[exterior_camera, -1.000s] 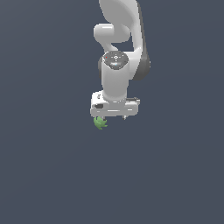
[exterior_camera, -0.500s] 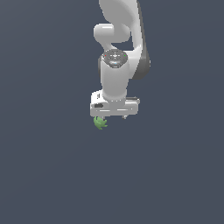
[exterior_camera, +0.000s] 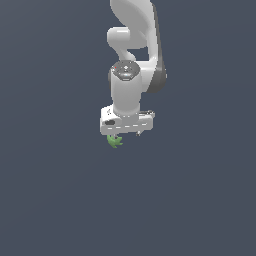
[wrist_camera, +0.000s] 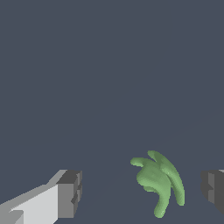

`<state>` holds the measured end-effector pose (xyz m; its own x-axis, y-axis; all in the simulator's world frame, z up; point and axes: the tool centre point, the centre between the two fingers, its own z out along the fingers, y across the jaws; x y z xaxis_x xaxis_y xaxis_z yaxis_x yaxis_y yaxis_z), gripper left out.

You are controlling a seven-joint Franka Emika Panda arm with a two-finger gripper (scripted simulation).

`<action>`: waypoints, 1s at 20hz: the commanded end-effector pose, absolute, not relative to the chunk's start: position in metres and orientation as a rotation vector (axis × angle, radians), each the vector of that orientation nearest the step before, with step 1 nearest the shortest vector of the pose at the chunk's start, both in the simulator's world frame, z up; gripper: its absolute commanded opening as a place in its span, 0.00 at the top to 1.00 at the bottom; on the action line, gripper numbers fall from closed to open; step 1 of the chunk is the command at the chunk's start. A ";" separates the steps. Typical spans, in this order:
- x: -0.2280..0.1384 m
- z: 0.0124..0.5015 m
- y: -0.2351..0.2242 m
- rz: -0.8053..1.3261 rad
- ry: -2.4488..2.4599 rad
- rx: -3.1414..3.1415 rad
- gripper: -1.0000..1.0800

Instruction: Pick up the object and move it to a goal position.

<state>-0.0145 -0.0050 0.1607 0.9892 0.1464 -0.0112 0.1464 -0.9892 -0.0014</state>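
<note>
The object [exterior_camera: 115,141] is a tiny bright green thing with rounded, finger-like lobes. In the exterior view it lies just below the white hand, toward that view's left. My gripper [exterior_camera: 125,134] hangs right above it, pointing down. In the wrist view the object [wrist_camera: 159,184] sits between the two fingers, closer to one fingertip [wrist_camera: 213,187] than to the other [wrist_camera: 69,193]. The gripper [wrist_camera: 141,191] is open, with a wide gap on one side of the object and a narrow one on the other, and neither finger touches it.
The white arm [exterior_camera: 132,55] rises straight up behind the hand. Around it is only a plain dark grey surface [exterior_camera: 60,200].
</note>
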 end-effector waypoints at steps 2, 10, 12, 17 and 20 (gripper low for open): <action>-0.020 0.153 -0.014 0.016 -0.312 -3.126 0.04; -0.038 0.130 -0.038 0.010 -0.563 -3.091 0.04; -0.043 0.124 -0.044 0.009 -0.629 -3.078 0.04; -0.055 0.111 -0.057 0.005 -0.776 -3.045 0.04; -0.061 0.105 -0.063 0.003 -0.843 -3.026 0.04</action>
